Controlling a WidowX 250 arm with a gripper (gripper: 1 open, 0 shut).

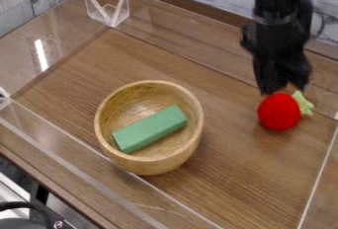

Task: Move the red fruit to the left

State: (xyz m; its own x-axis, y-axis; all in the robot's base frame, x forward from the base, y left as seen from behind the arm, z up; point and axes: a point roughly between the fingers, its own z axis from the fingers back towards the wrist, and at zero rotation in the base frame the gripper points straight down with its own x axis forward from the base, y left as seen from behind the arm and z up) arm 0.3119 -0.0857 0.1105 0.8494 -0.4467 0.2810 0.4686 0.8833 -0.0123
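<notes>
The red fruit [279,112] is a small round bright-red toy with a light-green leafy cap on its right side. It rests on the wooden table at the right. My black gripper [283,81] hangs just above it, pointing steeply down, its fingertips at or just over the top of the fruit. The fingers look parted with nothing between them. The fruit sits on the table and is not lifted.
A wooden bowl [119,100] holding a green rectangular block [149,128] stands left of centre. Clear acrylic walls [40,55] ring the table, with a clear bracket [107,9] at the back left. Bare wood lies between the bowl and the fruit.
</notes>
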